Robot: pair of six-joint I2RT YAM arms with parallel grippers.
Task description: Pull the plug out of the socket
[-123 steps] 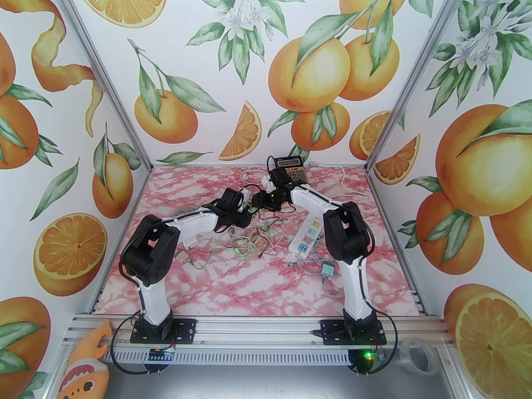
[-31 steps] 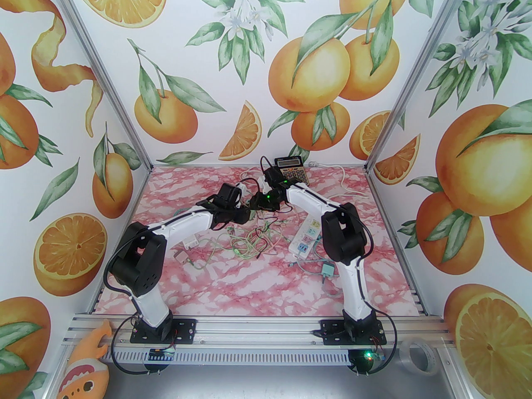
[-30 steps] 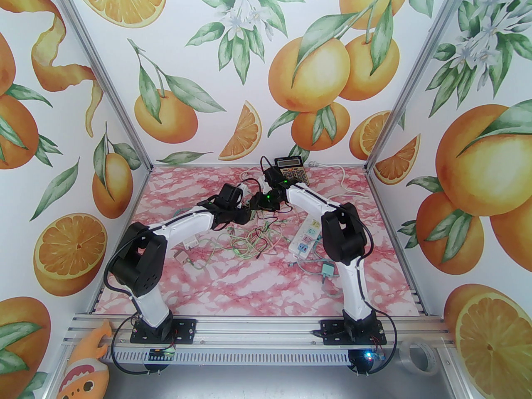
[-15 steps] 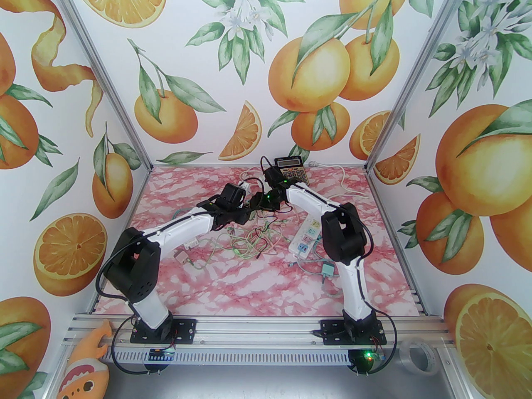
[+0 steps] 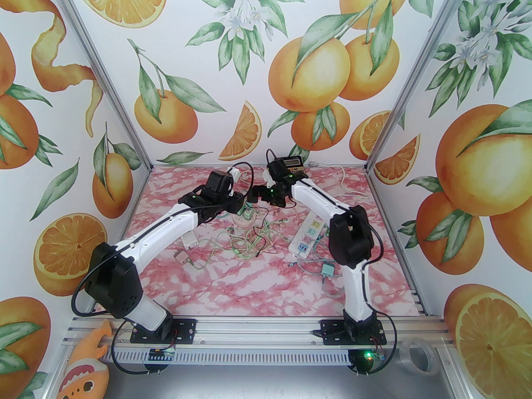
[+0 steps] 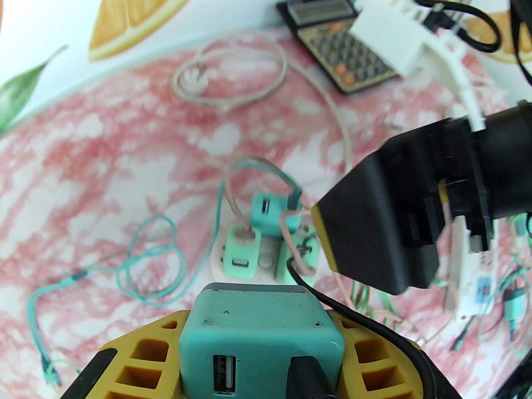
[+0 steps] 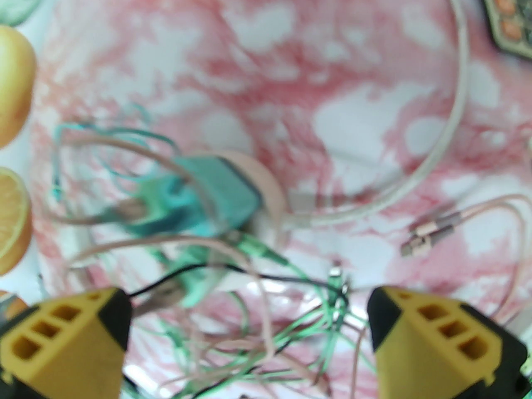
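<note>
Plug (image 6: 262, 331) is clamped by left gripper (image 6: 262, 347), clear of socket (image 6: 217, 260) | right gripper (image 7: 249, 335) is spread wide, empty | pull is judged done

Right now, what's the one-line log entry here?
left jaws: shut on teal plug | plug: held clear of round socket | right jaws: open

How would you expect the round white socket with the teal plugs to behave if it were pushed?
The round socket looks small and light, so it would probably slide easily. The teal plugs standing on it make it top-heavy, so it may tip. Their cables would likely drag along and tug it sideways.
</note>
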